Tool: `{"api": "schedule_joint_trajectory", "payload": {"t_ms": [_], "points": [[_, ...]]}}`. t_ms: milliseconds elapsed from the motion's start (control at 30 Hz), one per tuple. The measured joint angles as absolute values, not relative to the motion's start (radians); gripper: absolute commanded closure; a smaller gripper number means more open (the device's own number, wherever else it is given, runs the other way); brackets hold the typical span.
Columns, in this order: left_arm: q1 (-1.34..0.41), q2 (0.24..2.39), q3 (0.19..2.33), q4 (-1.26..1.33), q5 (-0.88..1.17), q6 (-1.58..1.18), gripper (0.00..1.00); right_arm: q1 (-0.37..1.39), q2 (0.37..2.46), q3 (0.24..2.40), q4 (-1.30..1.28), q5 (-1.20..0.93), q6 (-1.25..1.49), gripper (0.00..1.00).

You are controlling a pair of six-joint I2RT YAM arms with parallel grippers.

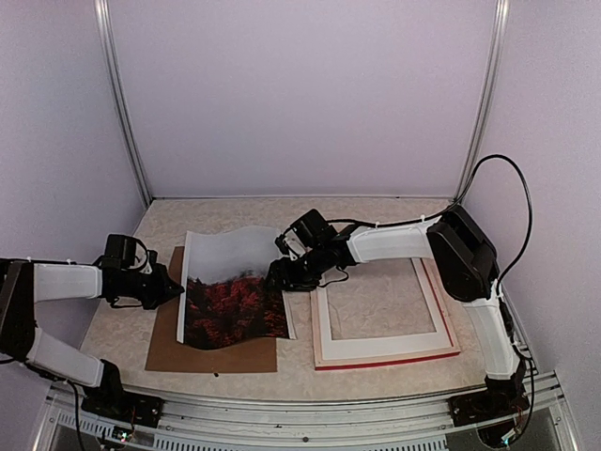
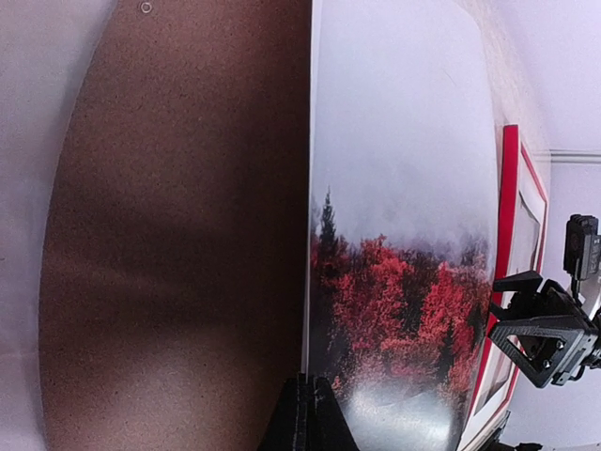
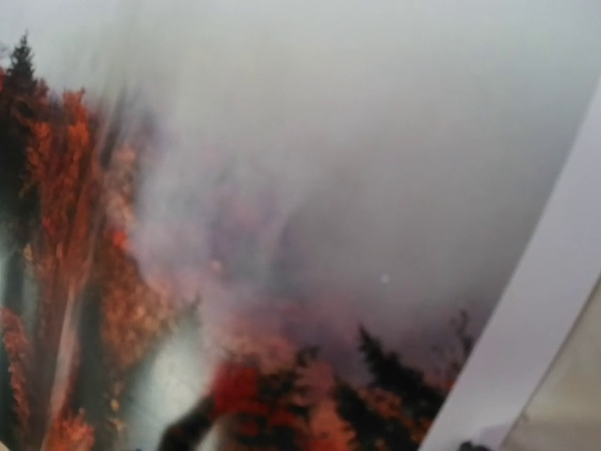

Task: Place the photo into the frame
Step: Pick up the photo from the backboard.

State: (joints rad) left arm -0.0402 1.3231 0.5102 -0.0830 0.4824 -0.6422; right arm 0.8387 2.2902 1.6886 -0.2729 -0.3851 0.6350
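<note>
Left tool clamps the photo by its raised left edge — right tool, jaws apart, at the opposite edge beside the frame.

Enclosed cell, plain backdrop
Pale lilac walls, two aluminium corner posts, beige speckled tabletop, even diffuse light

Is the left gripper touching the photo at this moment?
Touching. In the left wrist view the left gripper is shut on the edge of the photo; the top external view shows that edge lifted.
</note>
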Motion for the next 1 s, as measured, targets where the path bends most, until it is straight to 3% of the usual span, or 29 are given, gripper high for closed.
{"api": "schedule_joint_trajectory", "payload": {"t_ms": [400, 1000], "points": [[-0.064, 1.321, 0.511, -0.086, 0.466, -0.642, 1.0, 0.834, 2.288, 1.689, -0.282, -0.389, 0.62, 0.27], [-0.091, 1.092, 0.719, -0.31, 0.408, -0.651, 1.0, 0.811, 2.213, 1.755, -0.475, -0.302, 0.498, 0.13]]}}
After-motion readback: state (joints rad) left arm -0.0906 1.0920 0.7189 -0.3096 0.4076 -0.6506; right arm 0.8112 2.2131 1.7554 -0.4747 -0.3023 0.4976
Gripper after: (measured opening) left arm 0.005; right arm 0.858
